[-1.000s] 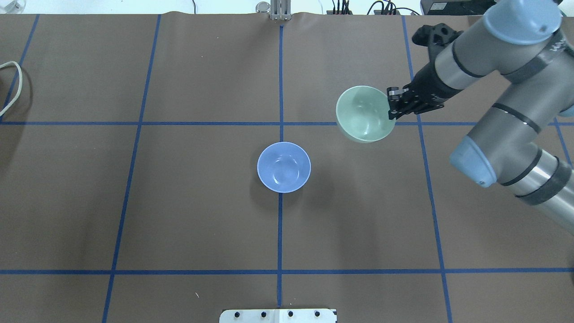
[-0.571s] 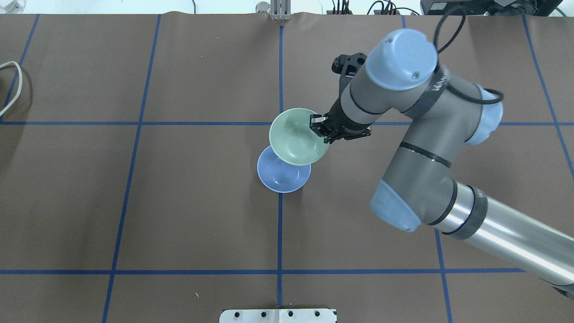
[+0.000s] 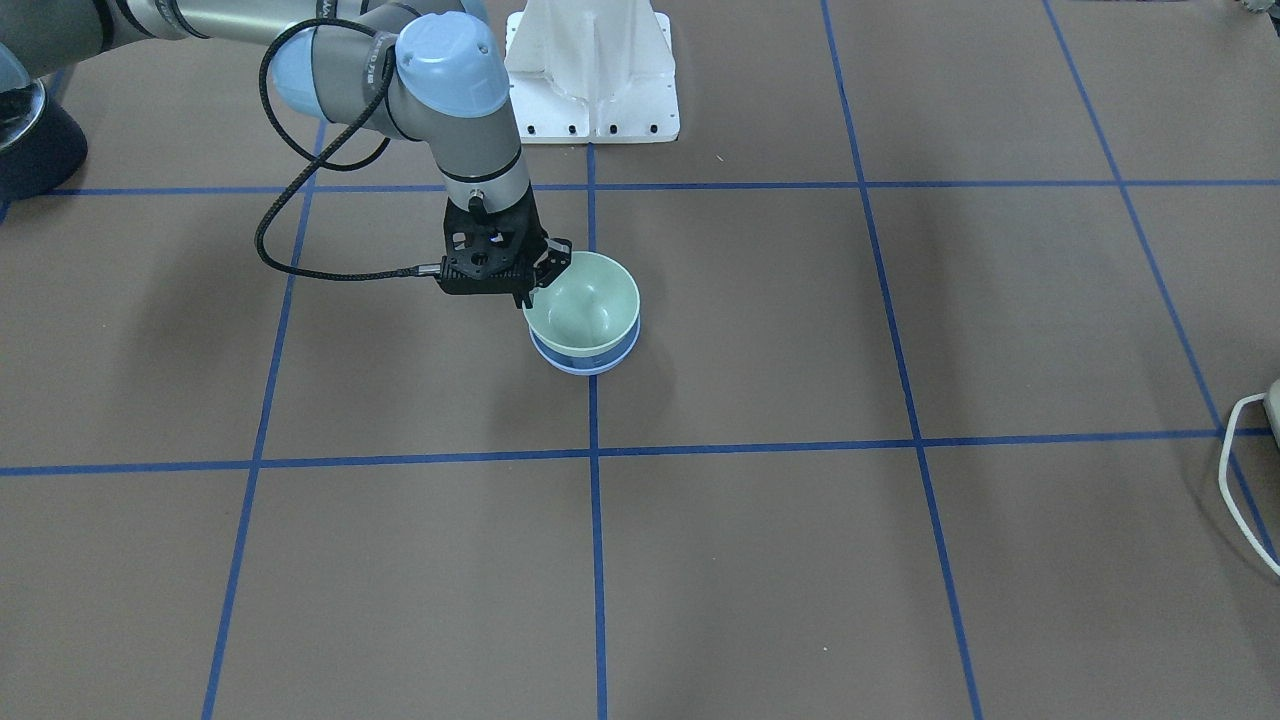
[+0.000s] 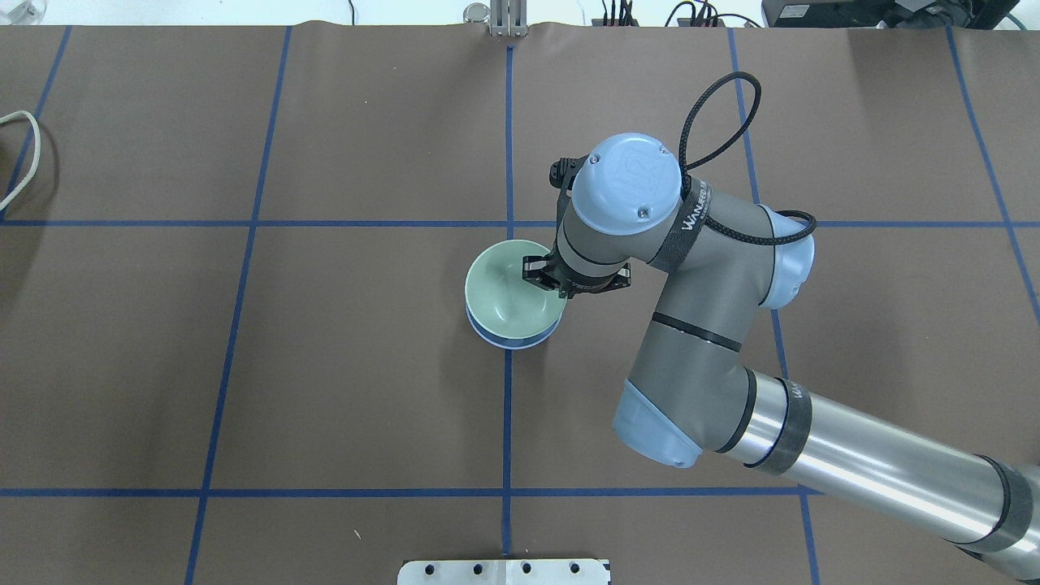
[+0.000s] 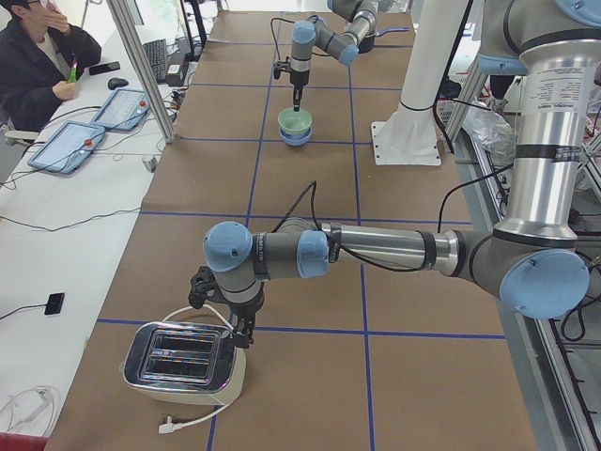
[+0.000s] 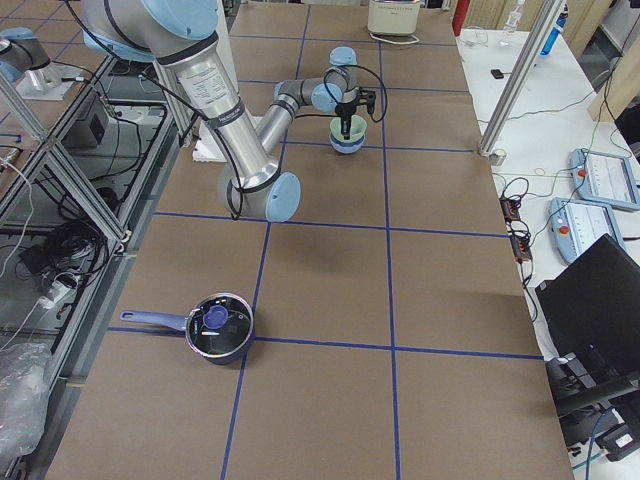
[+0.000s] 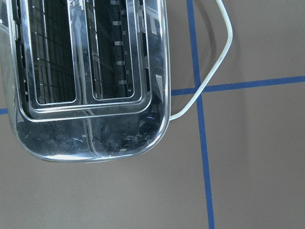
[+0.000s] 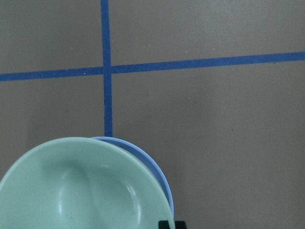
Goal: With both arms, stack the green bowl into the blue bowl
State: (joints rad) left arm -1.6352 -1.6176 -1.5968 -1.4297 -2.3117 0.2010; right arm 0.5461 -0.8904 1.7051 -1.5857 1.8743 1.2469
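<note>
The pale green bowl (image 4: 505, 291) is held just above the periwinkle-blue bowl (image 4: 510, 342) at the table's centre, slightly off-centre over it. Only the blue bowl's rim shows around it. The front-facing view shows the same, the green bowl (image 3: 587, 298) over the blue bowl (image 3: 585, 363). My right gripper (image 4: 544, 278) points down and is shut on the green bowl's right rim, one finger inside and one outside. In the right wrist view the green bowl (image 8: 81, 186) covers most of the blue bowl (image 8: 157, 176). My left gripper (image 5: 242, 324) hovers over a toaster far off; I cannot tell whether it is open or shut.
A chrome toaster (image 7: 90, 76) with a white cord (image 7: 214, 71) lies under the left wrist. A white pedestal (image 3: 592, 70) stands at the robot's side. A dark pot (image 6: 218, 328) sits at the right end. A white cord (image 4: 24, 154) lies at the left edge.
My right arm carried the green bowl leftward from the table's right side, then lowered it towards the blue bowl. The blue bowl has stayed in place.
</note>
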